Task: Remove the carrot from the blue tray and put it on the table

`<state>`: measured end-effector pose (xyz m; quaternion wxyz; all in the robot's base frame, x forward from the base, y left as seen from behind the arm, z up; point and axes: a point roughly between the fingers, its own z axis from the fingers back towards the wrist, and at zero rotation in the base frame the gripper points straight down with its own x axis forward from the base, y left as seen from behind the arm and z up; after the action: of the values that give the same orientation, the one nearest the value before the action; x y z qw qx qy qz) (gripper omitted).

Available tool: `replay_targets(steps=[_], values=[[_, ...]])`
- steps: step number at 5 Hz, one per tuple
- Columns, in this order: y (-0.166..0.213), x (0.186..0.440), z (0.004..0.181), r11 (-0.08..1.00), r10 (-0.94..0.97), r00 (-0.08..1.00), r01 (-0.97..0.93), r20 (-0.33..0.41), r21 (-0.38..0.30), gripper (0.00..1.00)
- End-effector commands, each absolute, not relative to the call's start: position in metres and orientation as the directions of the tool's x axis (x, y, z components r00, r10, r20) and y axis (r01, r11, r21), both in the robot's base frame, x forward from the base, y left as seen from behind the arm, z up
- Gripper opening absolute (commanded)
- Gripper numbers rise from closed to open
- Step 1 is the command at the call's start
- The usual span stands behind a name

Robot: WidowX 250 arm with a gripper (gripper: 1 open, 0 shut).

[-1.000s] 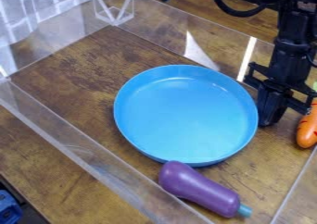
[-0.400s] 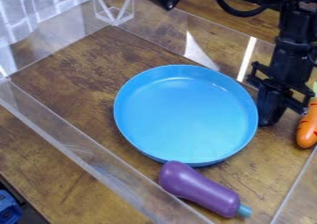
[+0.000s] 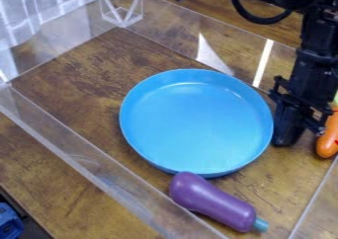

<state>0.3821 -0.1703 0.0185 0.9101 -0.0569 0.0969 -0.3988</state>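
1. Since a second ago the gripper (image 3: 295,134) has shifted slightly lower and to the right in the picture, and the tray (image 3: 149,124) sits a touch further left than it did; the eggplant (image 3: 211,200) has not moved.
2. My gripper points almost straight down at the right edge of the view, its dark fingers (image 3: 283,126) close together and pinched shut, with nothing that I can see between them.
3. Just to the gripper's right lies the carrot (image 3: 326,138), orange, resting on the table (image 3: 79,80) outside the tray. I see only part of it, cut by the frame edge and partly behind the gripper body.
4. I cannot tell whether the fingers touch the carrot; they stand right beside it.
5. Immediately left of the gripper is the tray, round and bright blue, its rim near the fingertips. Its inside shows plain blue, with no object resting in it.
6. Below and left of the gripper, past the tray's near rim, the purple eggplant lies on its side, its pale blue tip toward the lower right.
7. Clear acrylic walls (image 3: 79,154) border the table, one running along the near left side and another behind the gripper.
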Motion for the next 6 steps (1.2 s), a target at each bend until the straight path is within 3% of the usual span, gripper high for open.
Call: replay_targets(steps=[1, 4, 6], values=[[-0.158, 0.384, 0.031, 0.637, -0.77, 0.63, 0.752, -0.1, -0.17, 0.0], [-0.129, 0.375, 0.063, 0.581, -0.812, 0.579, 0.792, -0.072, -0.188, 0.0], [-0.148, 0.377, 0.063, 0.619, -0.778, 0.627, 0.757, -0.036, -0.208, 0.0]])
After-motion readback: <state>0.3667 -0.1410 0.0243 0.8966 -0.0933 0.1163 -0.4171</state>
